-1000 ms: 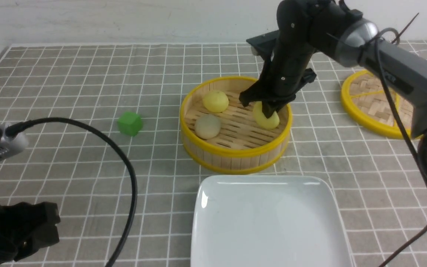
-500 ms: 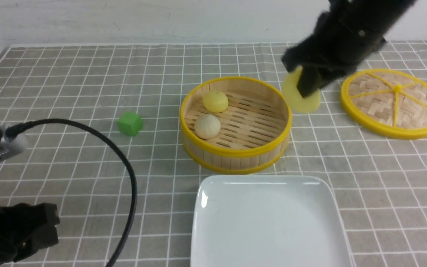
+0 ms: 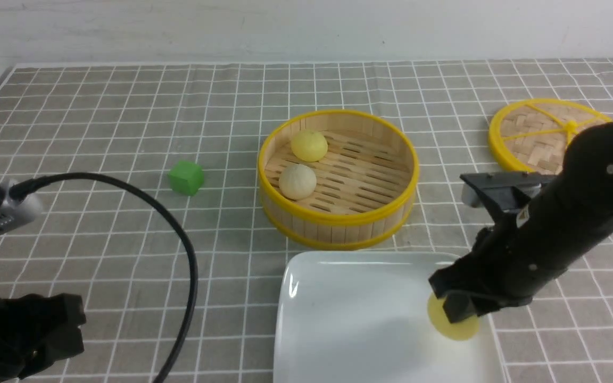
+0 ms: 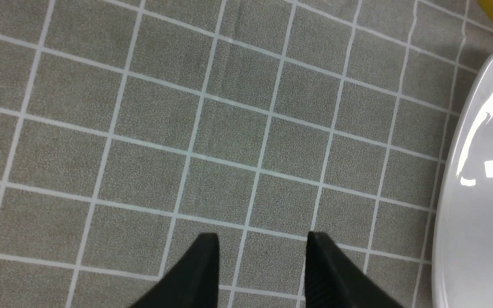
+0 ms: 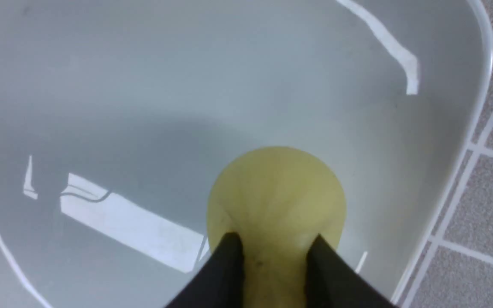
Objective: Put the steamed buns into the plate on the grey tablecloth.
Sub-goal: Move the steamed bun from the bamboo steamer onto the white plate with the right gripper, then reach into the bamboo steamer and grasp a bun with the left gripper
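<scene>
Buns came to three in all. Two sat inside the one round bamboo steamer basket with a yellow rim (image 3: 338, 229): a pale yellow round bun (image 3: 309, 146) at the far side, and a beige-white round bun (image 3: 297, 181) just beside it, nearer the camera. The third one, the held yellow bun (image 3: 456, 329), was over the right side of the one big shiny white plate with rounded corners (image 3: 359, 319). I could not tell if it touched the plate or hung just above it.

The plate lay on the grey cloth with thin white grid lines (image 3: 125, 106), just in front of the basket. One flat woven bamboo lid with a yellow rim (image 3: 535, 133) lay far off on the right. One small green cube (image 3: 186, 177) sat on the cloth to the left of the basket.

Two black arms showed. The right arm came in from the right and bent down low over the plate. The right pincer (image 3: 458, 311) pointed down and was opening around the held yellow bun, one finger on each side.

The left arm stayed low at the near left corner, with one black cable (image 3: 179, 239) looping over the cloth. The left pincer (image 4: 261, 239) pointed down at bare cloth beside the plate's rim. Its fingers were spread apart with nothing between them.
</scene>
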Robot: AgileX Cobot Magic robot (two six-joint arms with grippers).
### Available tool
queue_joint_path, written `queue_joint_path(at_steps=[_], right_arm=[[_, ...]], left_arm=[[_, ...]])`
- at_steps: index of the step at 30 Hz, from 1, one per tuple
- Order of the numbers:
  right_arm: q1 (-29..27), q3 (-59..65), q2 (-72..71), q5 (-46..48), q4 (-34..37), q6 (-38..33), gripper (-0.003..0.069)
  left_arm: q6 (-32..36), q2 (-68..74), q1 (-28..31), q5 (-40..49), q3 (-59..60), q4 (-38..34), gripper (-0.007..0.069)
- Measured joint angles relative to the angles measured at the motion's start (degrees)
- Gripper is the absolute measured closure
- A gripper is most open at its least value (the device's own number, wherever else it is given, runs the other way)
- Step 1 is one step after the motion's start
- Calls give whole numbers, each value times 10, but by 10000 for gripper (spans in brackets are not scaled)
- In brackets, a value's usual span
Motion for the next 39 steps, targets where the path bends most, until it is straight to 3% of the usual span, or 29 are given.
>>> queue_joint_path(at_steps=[7, 10, 13, 18, 22, 23, 26, 29, 36, 39], right_arm=[[0, 0, 17, -1, 14, -2, 186], [0, 0, 16, 18, 15, -2, 142], [0, -4, 2, 52, 14, -4, 144], [0, -40, -50, 105, -17, -4, 232], [0, -51, -114, 142, -44, -4, 397], [0, -51, -118, 146, -46, -4, 397], [0, -51, -172, 200, -73, -4, 569], [0, -45, -235, 231, -101, 7, 666], [0, 68, -409, 199, -140, 14, 673], [0, 143, -504, 156, -166, 14, 673]], left_arm=[[0, 0, 0, 0, 0, 0, 319], [0, 0, 0, 0, 0, 0, 320], [0, 0, 0, 2, 0, 1, 320], [0, 0, 0, 4, 0, 1, 321], [0, 0, 0, 3, 0, 1, 321], [0, 0, 0, 3, 0, 1, 321], [0, 0, 0, 3, 0, 1, 321], [0, 0, 0, 3, 0, 1, 321], [0, 0, 0, 3, 0, 1, 399], [1, 2, 0, 10, -11, -5, 536]])
